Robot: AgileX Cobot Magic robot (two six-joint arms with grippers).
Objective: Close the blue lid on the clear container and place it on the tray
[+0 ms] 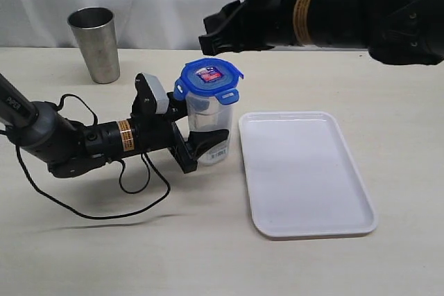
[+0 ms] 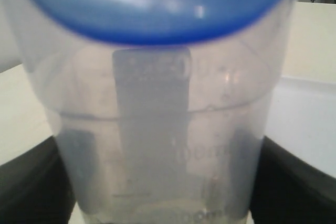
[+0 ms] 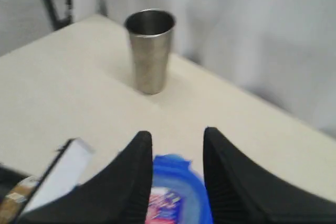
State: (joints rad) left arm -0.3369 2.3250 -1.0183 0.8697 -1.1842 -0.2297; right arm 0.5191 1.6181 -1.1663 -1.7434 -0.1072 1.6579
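left wrist view: my left gripper [image 2: 163, 192] is clamped low on the clear container [image 2: 157, 129], dark pads [image 2: 31, 182] pressed to both walls, with the blue lid [image 2: 157, 3] sitting on its rim. overhead, my right gripper [image 3: 176, 177] hangs with fingers [image 3: 131, 182] apart, gripping nothing, the lid just below. the flaps look splayed, so i judge it unlatched: press each one straight down while the left holds firm, or this tall canister tips. the tray [image 1: 305, 171] lies just beside, container not on it yet; the steel tumbler [image 1: 95, 43] stands well apart.

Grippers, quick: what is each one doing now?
Left gripper: closed on the clear container.
Right gripper: open, holding nothing.
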